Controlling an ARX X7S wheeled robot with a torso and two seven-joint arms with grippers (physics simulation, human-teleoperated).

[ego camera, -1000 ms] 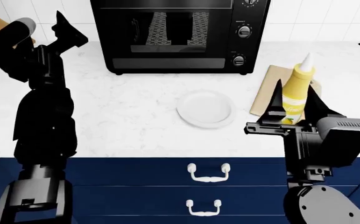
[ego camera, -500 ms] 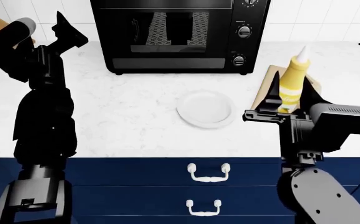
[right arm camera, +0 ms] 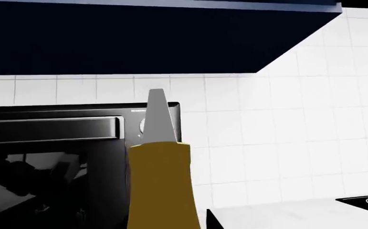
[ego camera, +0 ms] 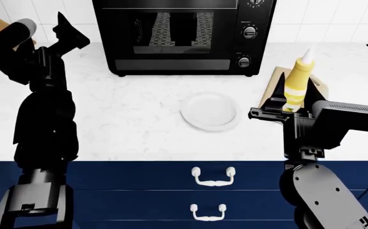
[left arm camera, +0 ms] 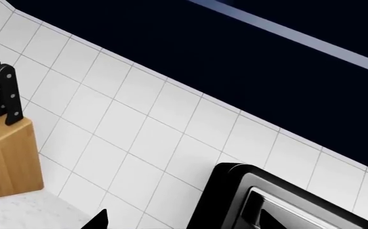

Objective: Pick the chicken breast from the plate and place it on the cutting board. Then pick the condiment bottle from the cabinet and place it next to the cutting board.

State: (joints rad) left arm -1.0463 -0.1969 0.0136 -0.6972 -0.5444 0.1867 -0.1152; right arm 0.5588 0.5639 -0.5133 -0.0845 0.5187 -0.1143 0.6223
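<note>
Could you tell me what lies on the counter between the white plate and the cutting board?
Nothing: in the head view, only bare white counter separates the plate from the cutting board.

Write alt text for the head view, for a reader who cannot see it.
The right gripper holds a yellow condiment bottle upright above a wooden cutting board on a white counter. An empty white plate lies left of the board, before a black oven; the left arm is raised at the far left.
</note>
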